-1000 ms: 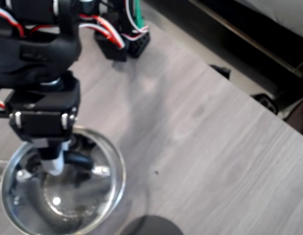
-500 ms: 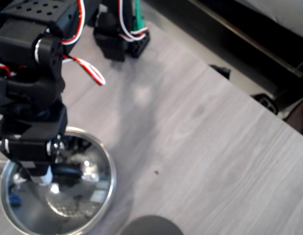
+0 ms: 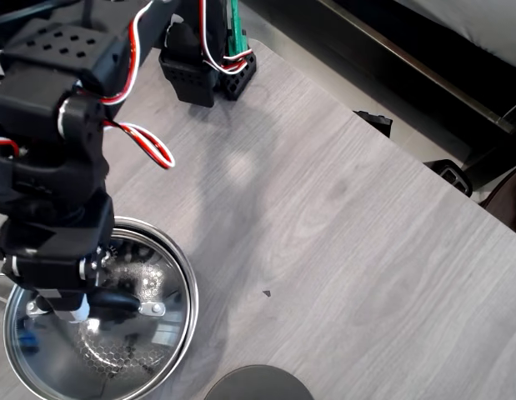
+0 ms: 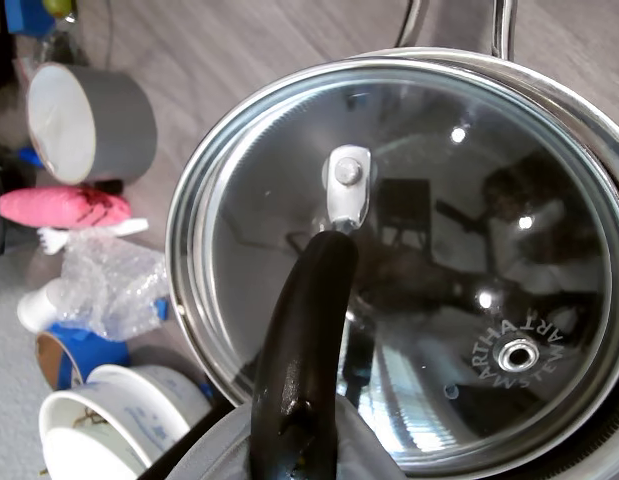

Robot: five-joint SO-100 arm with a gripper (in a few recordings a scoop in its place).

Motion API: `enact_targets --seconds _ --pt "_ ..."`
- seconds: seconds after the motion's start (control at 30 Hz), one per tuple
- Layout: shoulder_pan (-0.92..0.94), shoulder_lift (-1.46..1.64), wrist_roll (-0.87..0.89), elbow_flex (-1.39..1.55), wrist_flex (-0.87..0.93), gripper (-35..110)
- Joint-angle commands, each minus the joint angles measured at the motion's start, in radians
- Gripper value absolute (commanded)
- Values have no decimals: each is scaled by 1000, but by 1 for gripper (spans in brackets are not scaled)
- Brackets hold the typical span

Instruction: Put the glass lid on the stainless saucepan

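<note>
In the overhead view the glass lid (image 3: 116,342) lies over the stainless saucepan (image 3: 187,287) at the lower left, and the pan's honeycomb inside shows through the glass. My gripper (image 3: 91,307) is shut on the lid's black bar handle (image 3: 120,297). The wrist view looks straight down on the glass lid (image 4: 429,250): the black handle (image 4: 304,330) runs from the gripper up to a rivet (image 4: 347,180), and a steam vent (image 4: 517,352) sits at the right. The saucepan's steel rim (image 4: 601,120) shows past the lid's right edge, its handle (image 4: 501,25) at the top. Whether the lid rests on the rim I cannot tell.
A dark grey disc (image 3: 259,385) lies at the bottom edge of the overhead view. The arm's base (image 3: 203,67) stands at the top. The table edge (image 3: 391,133) runs diagonally on the right. Left of the pan are a grey cup (image 4: 89,120), pink item (image 4: 64,208), plastic wrap (image 4: 109,285) and a white bowl (image 4: 119,420).
The arm has carried the lid left and down. It hung tilted and slightly to the right a second ago; now it lies level within the saucepan's outline.
</note>
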Motion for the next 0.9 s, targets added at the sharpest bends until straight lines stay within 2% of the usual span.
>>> enact_targets --seconds 0.0,0.33,0.43,0.57,0.6,0.87 --pt "2 0 -6 -29 6 0" --pt "-11 18 0 -66 -23 0" --pt "-21 -61 0 -221 92 0" --pt "-34 -351 2 -778 419 0" --pt "-34 -396 2 -862 442 0" --pt "-61 -377 -9 -850 443 0"
